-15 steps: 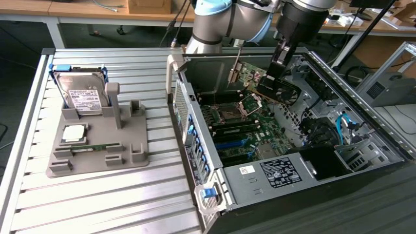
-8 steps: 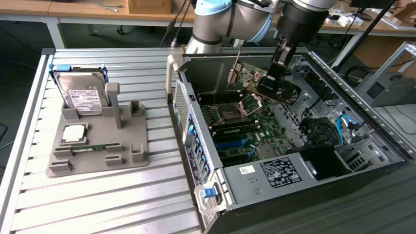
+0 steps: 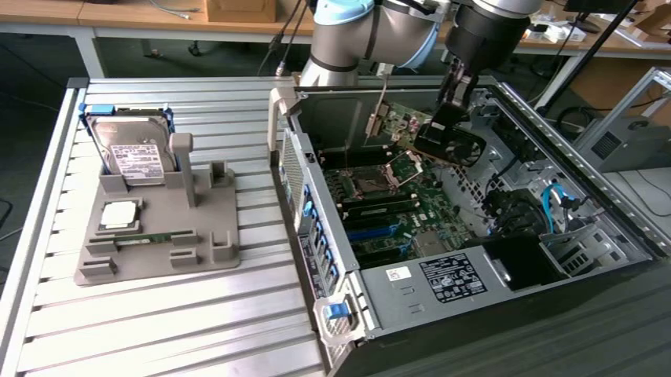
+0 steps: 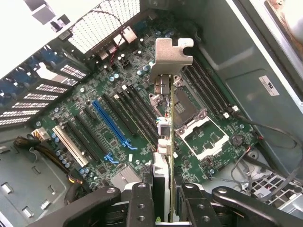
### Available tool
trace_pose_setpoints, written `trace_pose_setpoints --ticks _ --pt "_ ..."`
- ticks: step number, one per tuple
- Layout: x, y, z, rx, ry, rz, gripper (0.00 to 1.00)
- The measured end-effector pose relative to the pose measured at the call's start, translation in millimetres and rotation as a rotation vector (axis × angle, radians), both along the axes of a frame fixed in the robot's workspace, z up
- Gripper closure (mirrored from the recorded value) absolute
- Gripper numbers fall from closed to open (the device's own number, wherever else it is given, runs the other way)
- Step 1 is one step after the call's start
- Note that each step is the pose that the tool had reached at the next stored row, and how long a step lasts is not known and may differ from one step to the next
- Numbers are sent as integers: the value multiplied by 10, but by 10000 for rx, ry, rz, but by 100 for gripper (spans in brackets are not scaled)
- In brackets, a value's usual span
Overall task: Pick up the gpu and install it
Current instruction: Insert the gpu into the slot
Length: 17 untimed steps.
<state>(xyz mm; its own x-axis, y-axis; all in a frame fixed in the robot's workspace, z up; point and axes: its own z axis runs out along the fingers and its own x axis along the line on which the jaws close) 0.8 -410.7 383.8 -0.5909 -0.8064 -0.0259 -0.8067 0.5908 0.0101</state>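
Fingers (image 4: 140, 204) of the tool (image 4: 164, 210) are closed on the gpu (image 4: 162, 165), pinching the card from both faces so that it shows edge-on in the wrist view. Its silver end bracket (image 4: 171, 53) is at the end of the card away from the tool. Below the card lies the motherboard (image 4: 118, 101), with a long blue slot (image 4: 111, 124) to one side of the card and the processor socket (image 4: 194, 125) to the other. The card hangs above the board and touches no slot. In the exterior view the card is held tilted inside the open computer case (image 3: 314, 228), which lies on the table (image 3: 157, 322). Well apart, toward the exterior view's left, a grey holder (image 3: 215, 216) carries an upright hard drive (image 3: 131, 153), a processor chip (image 3: 119, 214) and a memory stick (image 3: 157, 237).
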Motion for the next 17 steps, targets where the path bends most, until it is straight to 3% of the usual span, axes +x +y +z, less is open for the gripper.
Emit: trace_pose_setpoints --ticks 17 --pt "0 0 0 0 -1 911 73"
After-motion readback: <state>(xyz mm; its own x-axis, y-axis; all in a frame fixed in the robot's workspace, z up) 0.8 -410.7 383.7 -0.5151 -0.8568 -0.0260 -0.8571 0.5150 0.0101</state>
